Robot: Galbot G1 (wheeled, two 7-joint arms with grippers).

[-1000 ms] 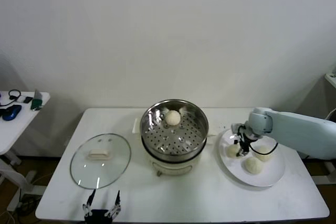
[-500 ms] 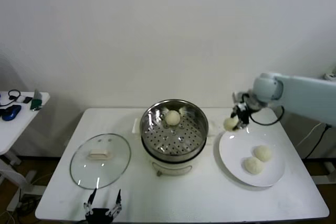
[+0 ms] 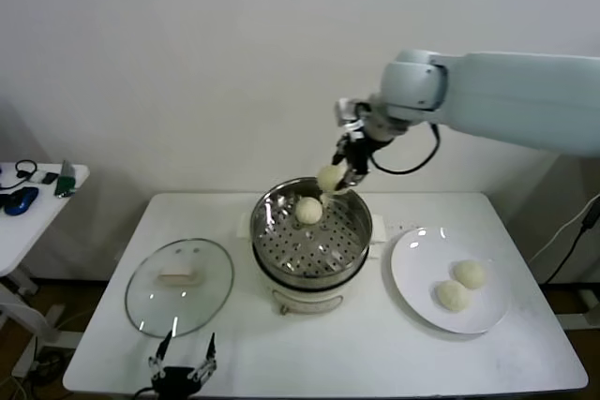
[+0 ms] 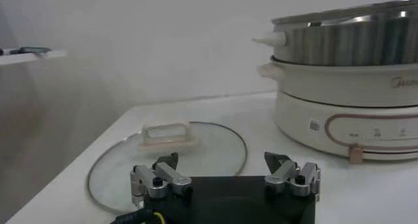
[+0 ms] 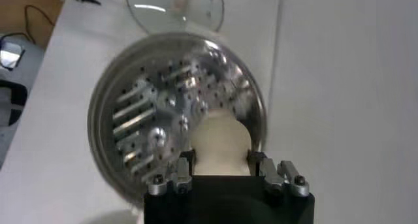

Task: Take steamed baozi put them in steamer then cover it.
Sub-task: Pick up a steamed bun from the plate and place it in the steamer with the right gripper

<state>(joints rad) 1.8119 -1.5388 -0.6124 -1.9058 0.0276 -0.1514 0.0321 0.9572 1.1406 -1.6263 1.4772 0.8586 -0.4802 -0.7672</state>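
My right gripper (image 3: pixel 345 170) is shut on one steamed baozi (image 3: pixel 330 177), held in the air over the far rim of the steamer (image 3: pixel 361 231). In the right wrist view that baozi (image 5: pixel 221 140) sits between the jaws of the right gripper (image 5: pixel 221 161), above the perforated tray (image 5: pixel 140 114). Another baozi (image 3: pixel 308 210) lies at the back of the tray. Two more baozi (image 3: pixel 470 274) (image 3: pixel 453 296) rest on the white plate (image 3: pixel 417 274). The glass cover (image 3: pixel 180 286) lies flat left of the steamer. My left gripper (image 3: pixel 183 367) is parked open at the table's front edge, near the cover (image 4: pixel 209 147).
The white table (image 3: pixel 375 353) ends close behind the steamer and plate. A small side table (image 3: pixel 28 203) with a few loose items stands at the far left. A plain wall runs behind the table.
My right gripper lifted a baozi off the plate and carried it left and up to above the steamer's far rim. The plate now holds two. The left arm stayed still.
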